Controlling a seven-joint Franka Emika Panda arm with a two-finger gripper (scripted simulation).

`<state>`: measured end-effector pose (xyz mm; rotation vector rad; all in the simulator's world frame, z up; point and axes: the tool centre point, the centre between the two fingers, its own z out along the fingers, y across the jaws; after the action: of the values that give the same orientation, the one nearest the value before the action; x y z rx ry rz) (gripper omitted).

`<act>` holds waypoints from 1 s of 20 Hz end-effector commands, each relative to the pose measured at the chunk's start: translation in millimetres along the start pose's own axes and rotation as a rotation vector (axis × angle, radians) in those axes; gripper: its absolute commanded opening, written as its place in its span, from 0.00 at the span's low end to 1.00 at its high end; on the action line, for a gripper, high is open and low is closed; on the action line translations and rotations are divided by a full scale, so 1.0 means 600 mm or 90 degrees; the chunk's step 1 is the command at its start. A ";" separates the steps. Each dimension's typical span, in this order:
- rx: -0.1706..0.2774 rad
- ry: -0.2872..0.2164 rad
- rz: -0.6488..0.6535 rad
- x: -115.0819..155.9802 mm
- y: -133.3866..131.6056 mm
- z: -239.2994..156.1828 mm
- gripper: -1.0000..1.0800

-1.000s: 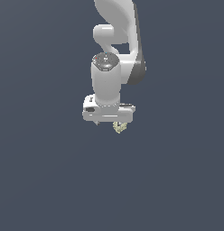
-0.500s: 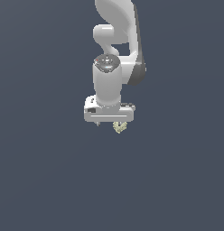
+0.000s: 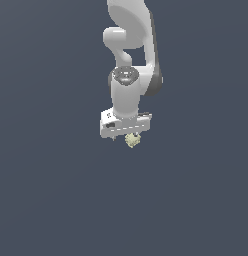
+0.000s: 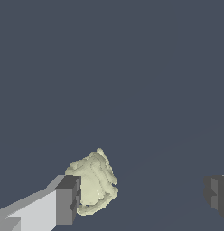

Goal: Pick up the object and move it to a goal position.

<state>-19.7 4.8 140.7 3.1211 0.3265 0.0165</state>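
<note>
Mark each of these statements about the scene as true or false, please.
1. The claw is open. True.
2. The pale yellow lumpy chunk lies midway between the two fingers. False: it sits right against one finger, far from the other.
3. The arm points downward in the exterior view. True.
4. The chunk is larger than the claw. False: in the exterior view it is much smaller.
5. Several objects lie on the floor. False: only the chunk is visible.

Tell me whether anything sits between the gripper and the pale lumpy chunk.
Nothing visible does. In the wrist view the chunk lies against one finger, with an open gap to the other finger. The gripper has its jaws spread wide.
</note>
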 end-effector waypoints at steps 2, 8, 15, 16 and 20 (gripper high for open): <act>0.000 -0.002 -0.072 -0.017 -0.019 0.021 0.96; 0.001 -0.004 -0.190 -0.047 -0.052 0.052 0.96; 0.003 -0.005 -0.281 -0.071 -0.077 0.075 0.96; 0.004 -0.005 -0.289 -0.073 -0.079 0.077 0.96; 0.004 -0.006 -0.312 -0.080 -0.085 0.082 0.96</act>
<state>-75.0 43.9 91.9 2.9591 1.0539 -0.0003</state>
